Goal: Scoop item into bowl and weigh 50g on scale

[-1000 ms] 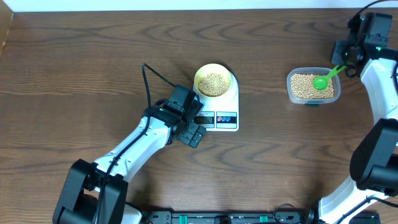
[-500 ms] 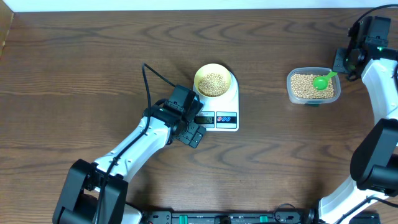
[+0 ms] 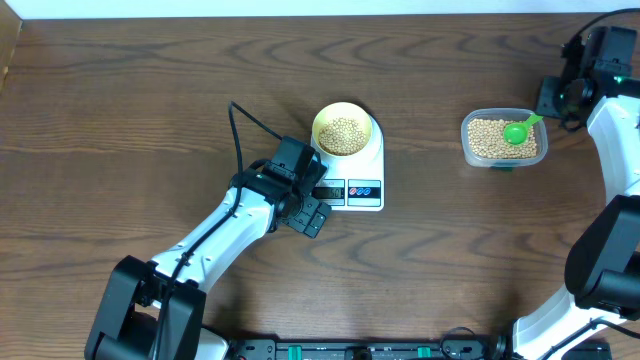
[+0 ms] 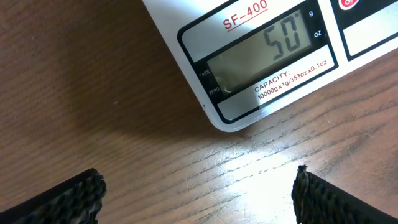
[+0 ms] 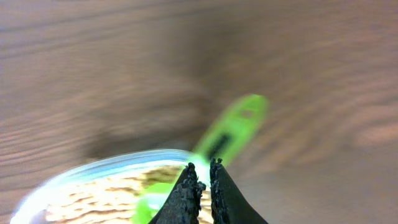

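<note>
Our right gripper (image 5: pixel 203 168), jaws together and empty, has quit the green plastic scoop (image 3: pixel 517 131); left gripper (image 4: pixel 198 179) gapes wide; white flat digital scale (image 4: pixel 267 56) reads 50, target met

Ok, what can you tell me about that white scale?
The scale is a flat white rectangle, plastic-looking, lying on the wooden table. Its grey display reads 50 g, under a red SF-400 label. The yellow bowl of beans sits on its platform. The left gripper hovers open before the display, not touching.

place: robot lab bench | cues: wood-grain table (image 3: pixel 120 90); left arm (image 3: pixel 215 235), right arm (image 3: pixel 612 150) based at its edge
</note>
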You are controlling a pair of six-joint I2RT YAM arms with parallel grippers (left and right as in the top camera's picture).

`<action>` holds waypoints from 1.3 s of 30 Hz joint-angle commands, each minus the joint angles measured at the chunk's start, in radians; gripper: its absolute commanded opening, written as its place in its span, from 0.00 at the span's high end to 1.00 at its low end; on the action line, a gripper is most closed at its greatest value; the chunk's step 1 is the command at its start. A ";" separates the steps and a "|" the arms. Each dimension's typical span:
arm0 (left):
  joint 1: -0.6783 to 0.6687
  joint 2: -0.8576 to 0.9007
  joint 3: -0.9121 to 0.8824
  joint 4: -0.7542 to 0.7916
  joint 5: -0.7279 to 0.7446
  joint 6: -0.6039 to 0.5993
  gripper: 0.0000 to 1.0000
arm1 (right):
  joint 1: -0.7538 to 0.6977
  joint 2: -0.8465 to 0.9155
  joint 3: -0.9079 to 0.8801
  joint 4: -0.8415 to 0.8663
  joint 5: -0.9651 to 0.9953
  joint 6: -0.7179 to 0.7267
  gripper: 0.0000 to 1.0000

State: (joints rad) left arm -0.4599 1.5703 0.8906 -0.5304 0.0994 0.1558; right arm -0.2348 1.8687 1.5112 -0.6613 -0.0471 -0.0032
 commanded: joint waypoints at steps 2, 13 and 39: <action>0.005 0.006 -0.003 -0.003 -0.003 0.008 0.02 | 0.001 -0.029 0.007 0.029 -0.270 0.044 0.88; 0.005 0.006 -0.003 -0.003 -0.003 0.008 0.02 | -0.001 -0.031 0.043 0.051 -0.273 0.077 0.83; 0.005 0.006 -0.003 -0.003 -0.003 0.008 0.02 | -0.002 -0.030 0.076 0.013 -0.266 0.077 0.01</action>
State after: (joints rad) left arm -0.4599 1.5703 0.8906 -0.5301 0.0994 0.1558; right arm -0.2344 1.8679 1.5681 -0.6464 -0.3077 0.0692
